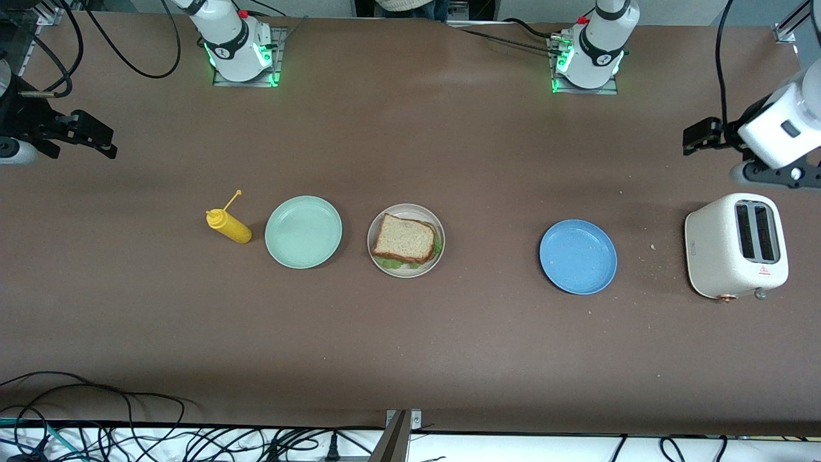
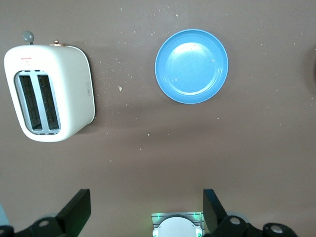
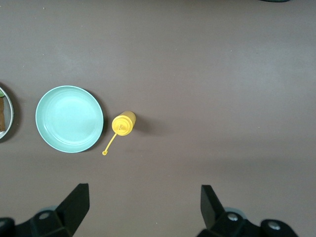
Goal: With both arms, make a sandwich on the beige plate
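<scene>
- The sandwich (image 1: 406, 240) lies assembled on the beige plate (image 1: 378, 256), near the middle of the table (image 1: 449, 346): a tan bread slice with a dark crust on top, ruffled green lettuce showing at the slice's 3 and 6 o'clock edges in the front view.
- A sliver of that plate's rim (image 3: 6, 118) shows at the edge of the right wrist view.
- Seen from the front camera, the mint green plate (image 1: 303, 231) sits just beside the beige plate at its 9 o'clock, toward the right arm's end of the table.
- The yellow squeeze bottle (image 1: 229, 224) stands just beside the mint plate, again at 9 o'clock, its cap hanging loose on a thin strap.
- The blue plate (image 1: 578, 256) lies at 3 o'clock from the sandwich, well apart from it, toward the left arm's end.
- The white toaster (image 1: 736, 246) sits at 3 o'clock from the blue plate, with crumbs scattered between them.
- The left gripper (image 2: 147, 210) hangs in the air over bare table by the toaster, jaws spread wide and holding nothing; this arm is moving.
- The right gripper (image 3: 144, 205) hangs over bare table past the bottle, jaws likewise wide apart and holding nothing; this arm waits.
</scene>
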You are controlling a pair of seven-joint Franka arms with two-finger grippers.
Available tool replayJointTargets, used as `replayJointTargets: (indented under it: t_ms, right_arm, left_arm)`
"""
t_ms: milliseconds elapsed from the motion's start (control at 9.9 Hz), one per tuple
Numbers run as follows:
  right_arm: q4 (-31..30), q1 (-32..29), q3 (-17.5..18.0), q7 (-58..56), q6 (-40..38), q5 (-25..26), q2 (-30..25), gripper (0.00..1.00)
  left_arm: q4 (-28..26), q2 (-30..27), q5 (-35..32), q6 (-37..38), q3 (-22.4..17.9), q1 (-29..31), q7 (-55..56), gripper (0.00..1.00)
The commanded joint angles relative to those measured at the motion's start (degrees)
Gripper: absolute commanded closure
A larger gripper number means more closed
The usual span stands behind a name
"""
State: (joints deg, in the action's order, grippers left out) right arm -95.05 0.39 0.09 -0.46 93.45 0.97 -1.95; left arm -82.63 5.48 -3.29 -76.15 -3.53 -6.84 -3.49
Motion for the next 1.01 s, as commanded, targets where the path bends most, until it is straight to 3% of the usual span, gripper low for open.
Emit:
replayJointTargets:
  t_ms: [0,404,909]
  right_arm:
    - [1.36,0.13,0.08,0.37,-0.38,-0.79,0.55,0.0]
    - [1.36,0.13,0.26,0.55,-0.82,-1.31,0.55,0.0]
    - [1.36,0.57,0.35,0.55,-0.47,-1.58,0.55,0.0]
  left_arm:
    - [-2.27,-4.24,-1.02,-0.22,1.6,1.12,1.12,0.0]
    - [-4.46,-4.26,-0.93,-0.4,1.68,1.21,3.22,0.0]
    - [-3.15,-3.02,-0.93,-0.58,1.16,1.65,3.41,0.0]
